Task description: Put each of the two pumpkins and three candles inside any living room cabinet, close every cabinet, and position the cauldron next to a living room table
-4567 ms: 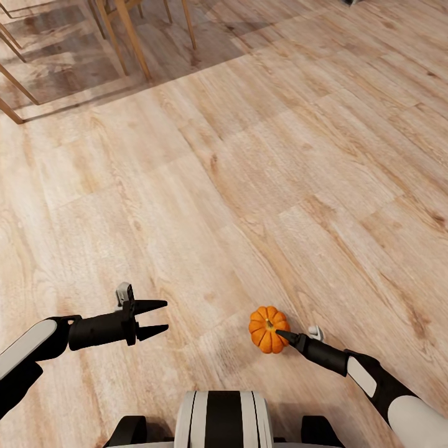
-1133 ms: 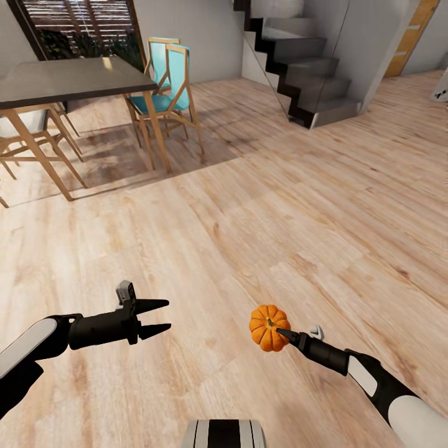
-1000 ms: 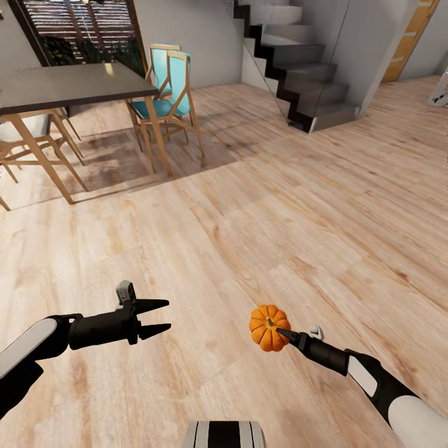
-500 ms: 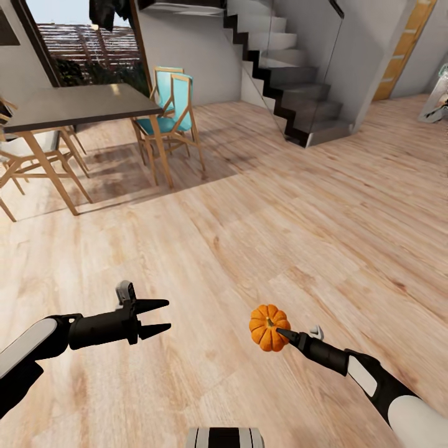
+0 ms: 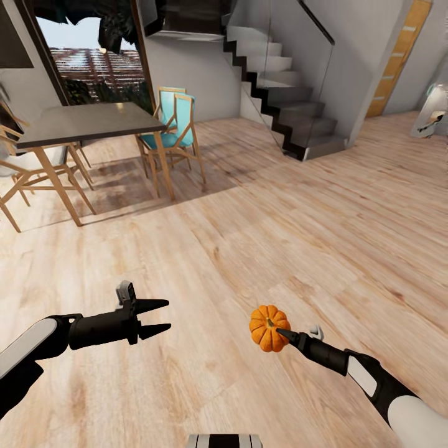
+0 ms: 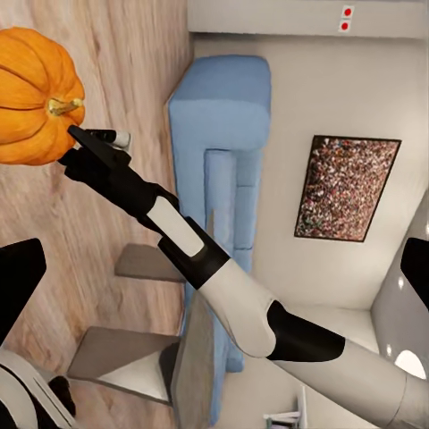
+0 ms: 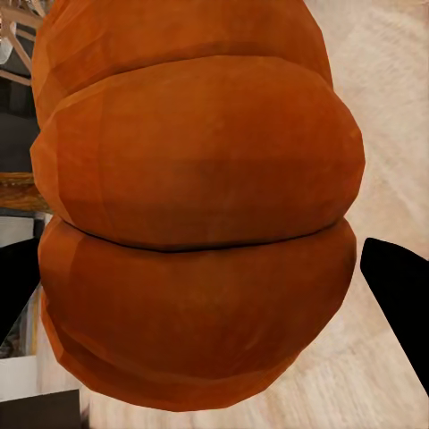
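Observation:
A small bright-orange ribbed pumpkin [image 5: 267, 326] hangs above the wood floor at the lower right of the head view, with my right gripper [image 5: 280, 333] shut on it. The left wrist view catches the same pumpkin [image 6: 34, 94] at the tip of my right arm. Up close in the right wrist view, the pumpkin [image 7: 192, 206] sits between two dark fingertips [image 7: 400, 279]. My left gripper [image 5: 163, 317] stands open at the lower left, holding nothing. The cabinet, candles and cauldron are out of view.
A dark-topped table [image 5: 93, 122] with wooden legs and teal chairs [image 5: 175, 113] stands at the far left. A staircase [image 5: 292, 99] rises at the back. The left wrist view takes in a blue sofa [image 6: 223, 170] and low grey tables [image 6: 147, 264].
The head camera has tilted upward, so the table, chairs and stairs have slid down into view. Both arms and the held pumpkin keep the same pose.

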You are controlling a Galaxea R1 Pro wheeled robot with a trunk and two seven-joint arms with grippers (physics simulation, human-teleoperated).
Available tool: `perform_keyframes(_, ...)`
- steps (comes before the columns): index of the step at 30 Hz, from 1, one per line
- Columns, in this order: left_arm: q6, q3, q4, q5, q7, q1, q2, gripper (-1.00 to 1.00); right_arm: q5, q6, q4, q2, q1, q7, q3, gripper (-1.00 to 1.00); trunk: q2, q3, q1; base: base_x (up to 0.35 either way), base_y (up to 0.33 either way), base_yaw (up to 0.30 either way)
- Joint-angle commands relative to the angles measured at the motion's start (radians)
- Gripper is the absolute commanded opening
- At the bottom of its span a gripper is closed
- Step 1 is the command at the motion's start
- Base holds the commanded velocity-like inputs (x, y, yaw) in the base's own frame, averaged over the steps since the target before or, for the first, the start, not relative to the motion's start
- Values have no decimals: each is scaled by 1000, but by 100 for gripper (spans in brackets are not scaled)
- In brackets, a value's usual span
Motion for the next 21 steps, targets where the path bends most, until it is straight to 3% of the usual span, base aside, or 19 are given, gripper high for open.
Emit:
perform_keyframes(1, 0, -2, 1, -8, -10, -1, 1, 100, -10, 8, 0, -1, -1, -3, 5, -100, 0, 3, -1, 0, 0, 0)
perform_keyframes(9, 0, -2, 1, -8, -10, -1, 1, 100, -9, 9, 1, 3, -1, -8, 4, -100, 2, 36, -4, 0, 0, 49)
perform_keyframes(21, 0, -2, 1, -8, -10, -1, 1, 100, -8, 9, 1, 6, -1, -8, 4, -100, 5, 90, -10, 0, 0, 261)
